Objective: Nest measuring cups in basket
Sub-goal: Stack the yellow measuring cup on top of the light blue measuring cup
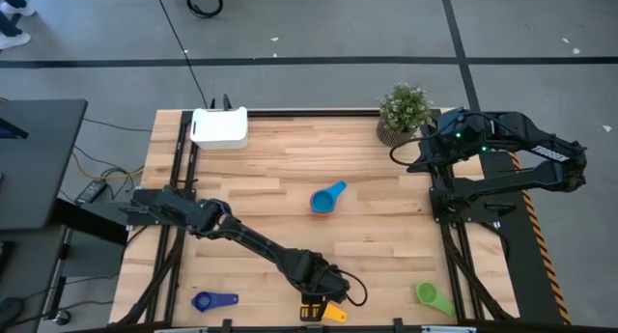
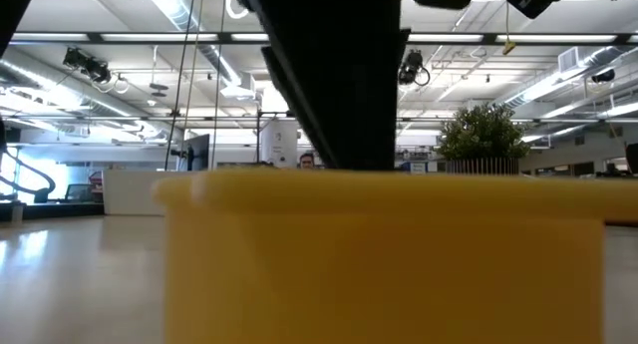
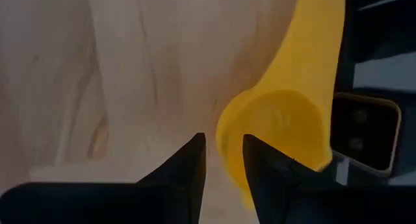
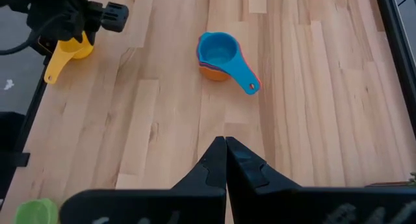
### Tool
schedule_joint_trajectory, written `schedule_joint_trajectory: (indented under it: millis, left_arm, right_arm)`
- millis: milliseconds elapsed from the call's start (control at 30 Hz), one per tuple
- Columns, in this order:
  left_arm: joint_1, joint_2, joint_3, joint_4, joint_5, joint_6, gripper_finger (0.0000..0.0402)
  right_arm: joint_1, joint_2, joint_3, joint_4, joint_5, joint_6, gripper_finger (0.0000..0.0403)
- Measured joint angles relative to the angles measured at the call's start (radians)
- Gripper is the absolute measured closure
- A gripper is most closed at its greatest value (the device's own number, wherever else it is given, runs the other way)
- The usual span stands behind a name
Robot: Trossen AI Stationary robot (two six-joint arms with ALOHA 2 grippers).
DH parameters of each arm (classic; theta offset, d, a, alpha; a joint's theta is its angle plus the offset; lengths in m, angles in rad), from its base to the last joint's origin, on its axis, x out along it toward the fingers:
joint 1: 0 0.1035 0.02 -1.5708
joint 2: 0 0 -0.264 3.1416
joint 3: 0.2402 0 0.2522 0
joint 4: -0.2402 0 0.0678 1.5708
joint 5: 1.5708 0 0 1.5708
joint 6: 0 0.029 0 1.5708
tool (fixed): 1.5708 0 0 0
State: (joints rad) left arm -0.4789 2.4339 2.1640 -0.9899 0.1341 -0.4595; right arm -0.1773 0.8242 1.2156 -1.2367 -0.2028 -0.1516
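Pale wooden tabletop [image 1: 290, 188], grey floor around; white basket [image 1: 220, 127] at far left corner, potted plant [image 1: 403, 111] at far right. Yellow cup [image 1: 331, 312] at near edge, handle running along that edge toward the right side; left gripper [image 1: 323, 292] low over its bowl, fingers [image 3: 188, 165] narrowly parted, one [image 3: 263, 165] at the rim, grip on it unclear. Light blue cup [image 4: 220, 52] mid-table atop orange and red ones, handle aimed at far right corner; stacking seen from high view and right wrist. Blue cup [image 1: 212, 300] near left, green cup [image 1: 432, 296] near right. Right gripper [image 4: 225, 143] pressed closed, raised beside plant. Low view filled by yellow wall [image 2: 379, 254].
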Motion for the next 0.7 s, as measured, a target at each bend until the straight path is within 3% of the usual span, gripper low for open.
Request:
schedule_joint_trajectory:
  millis: [300, 400, 533, 700]
  left_arm:
    - [-0.003, 0.049, 0.000, 0.055, 0.002, -0.007, 0.0295]
    - [0.001, 0.054, 0.000, 0.047, 0.028, -0.039, 0.0320]
    - [0.018, 0.061, 0.000, 0.030, 0.071, -0.087, 0.0384]
    - [0.053, 0.047, 0.000, 0.002, 0.069, -0.174, 0.0390]
  right_arm:
    - [0.000, 0.000, 0.000, -0.002, 0.000, 0.000, 0.0400]
    - [0.000, -0.001, 0.000, -0.003, 0.000, 0.000, 0.0400]
    - [0.000, -0.001, 0.000, -0.010, 0.000, 0.000, 0.0400]
    - [0.000, -0.001, 0.000, -0.022, 0.000, 0.000, 0.0400]
